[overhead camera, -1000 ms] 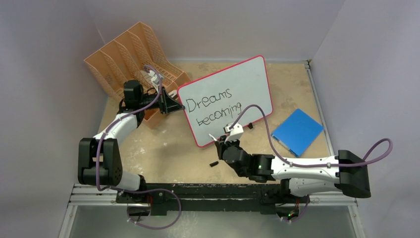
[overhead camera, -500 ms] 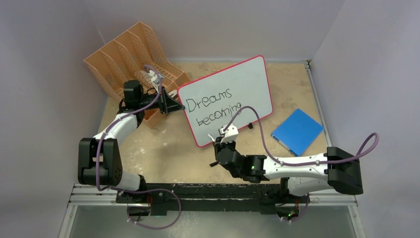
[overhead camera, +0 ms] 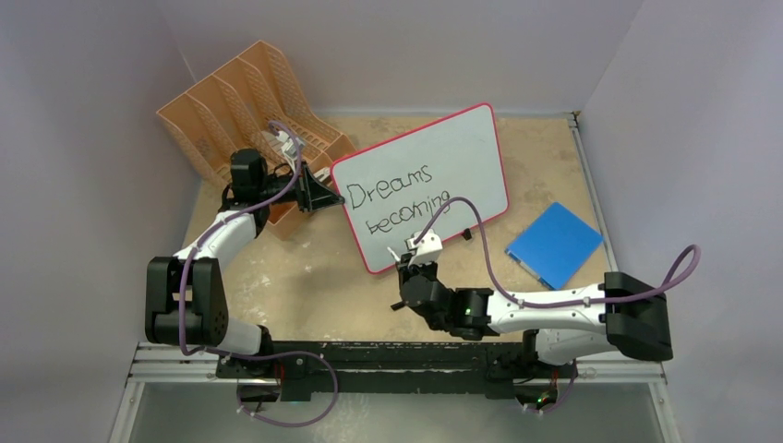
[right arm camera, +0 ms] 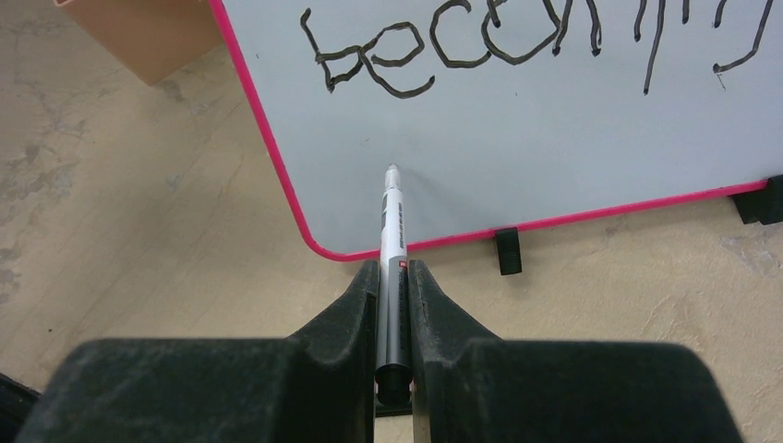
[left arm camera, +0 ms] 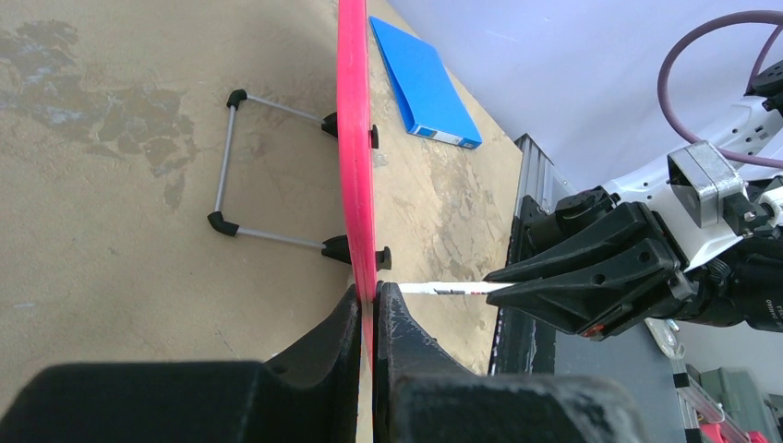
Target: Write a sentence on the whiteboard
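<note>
Found the whiteboard point(overhead camera: 462, 148) standing mid-bench point(overhead camera: 305, 268), nearer the far edge than the near one, propped on a wire stand point(left arm camera: 224, 161) and turned askew to the bench edges. Noted a white writing face, rounded corners, a thin red-pink frame and small black feet point(right arm camera: 506, 251) under the lower edge.

Read the sentence point(overhead camera: 392, 191) as two lines of thin black handwriting, "Dreams" above "becoming", both starting at the left side of the face. Saw bare white below "becoming" and across the right part of the face.

Logged the left end effector point(left arm camera: 369, 300) pinched onto the whiteboard's left frame edge, one finger on each face. Logged the right end effector point(right arm camera: 394, 272) closed around a marker point(right arm camera: 393, 217). Noted the white barrel reaching out past the fingers, with the tip low on the face below the start of "becoming". Could not tell whether the tip touches the surface.

Spotted an orange file rack point(overhead camera: 245, 101) at the far left corner of the bench, just behind the left end effector. Spotted a blue pad point(overhead camera: 554, 245) lying flat near the right edge, apart from the whiteboard. Spotted a small black piece point(overhead camera: 399, 305) on the bench beside the right end effector.
</note>
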Tool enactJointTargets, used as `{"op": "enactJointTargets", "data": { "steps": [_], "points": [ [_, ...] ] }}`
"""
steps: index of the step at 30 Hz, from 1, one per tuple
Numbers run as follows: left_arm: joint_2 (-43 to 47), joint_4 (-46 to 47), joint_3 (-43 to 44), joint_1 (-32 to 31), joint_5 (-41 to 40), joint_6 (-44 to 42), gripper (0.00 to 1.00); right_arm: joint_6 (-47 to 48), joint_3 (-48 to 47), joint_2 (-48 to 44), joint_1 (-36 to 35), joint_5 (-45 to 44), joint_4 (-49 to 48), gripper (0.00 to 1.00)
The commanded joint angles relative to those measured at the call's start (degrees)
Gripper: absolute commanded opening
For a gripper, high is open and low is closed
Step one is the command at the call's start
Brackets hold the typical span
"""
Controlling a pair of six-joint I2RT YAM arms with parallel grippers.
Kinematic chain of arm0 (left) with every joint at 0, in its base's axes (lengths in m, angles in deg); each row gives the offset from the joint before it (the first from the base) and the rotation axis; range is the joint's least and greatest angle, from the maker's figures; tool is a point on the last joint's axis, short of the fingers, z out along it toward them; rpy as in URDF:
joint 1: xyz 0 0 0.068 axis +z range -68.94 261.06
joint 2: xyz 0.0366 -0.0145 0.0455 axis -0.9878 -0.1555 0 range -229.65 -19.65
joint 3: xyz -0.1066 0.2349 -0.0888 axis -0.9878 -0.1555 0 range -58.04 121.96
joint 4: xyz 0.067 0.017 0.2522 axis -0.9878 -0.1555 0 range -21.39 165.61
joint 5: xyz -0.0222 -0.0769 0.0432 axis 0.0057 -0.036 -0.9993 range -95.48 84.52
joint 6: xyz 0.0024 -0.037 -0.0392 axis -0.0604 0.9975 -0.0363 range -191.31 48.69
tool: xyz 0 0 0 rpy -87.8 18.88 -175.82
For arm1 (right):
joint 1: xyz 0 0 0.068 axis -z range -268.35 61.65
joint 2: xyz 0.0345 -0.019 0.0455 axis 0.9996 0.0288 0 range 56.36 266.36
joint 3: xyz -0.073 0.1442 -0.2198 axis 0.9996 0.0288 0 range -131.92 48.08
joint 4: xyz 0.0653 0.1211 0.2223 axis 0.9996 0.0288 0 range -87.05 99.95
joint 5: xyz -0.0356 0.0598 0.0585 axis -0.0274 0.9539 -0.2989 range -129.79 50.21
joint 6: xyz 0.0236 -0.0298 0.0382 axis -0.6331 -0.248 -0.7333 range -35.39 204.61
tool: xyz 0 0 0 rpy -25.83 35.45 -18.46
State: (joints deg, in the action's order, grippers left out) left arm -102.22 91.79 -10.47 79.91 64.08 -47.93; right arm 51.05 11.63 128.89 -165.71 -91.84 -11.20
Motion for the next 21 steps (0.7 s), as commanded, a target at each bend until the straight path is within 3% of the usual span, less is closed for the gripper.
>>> {"op": "enactJointTargets", "data": {
  "steps": [1,21],
  "points": [
    [0.98,2.01,1.39,0.55,-1.89,-1.15,0.00,0.13,-2.58,0.75,-0.38,-3.25,-2.26,0.00],
    [0.89,2.36,1.41,0.53,-1.27,-0.89,0.00,1.18,-3.33,4.17,-0.18,-3.07,-2.46,0.00]
  ]
}}
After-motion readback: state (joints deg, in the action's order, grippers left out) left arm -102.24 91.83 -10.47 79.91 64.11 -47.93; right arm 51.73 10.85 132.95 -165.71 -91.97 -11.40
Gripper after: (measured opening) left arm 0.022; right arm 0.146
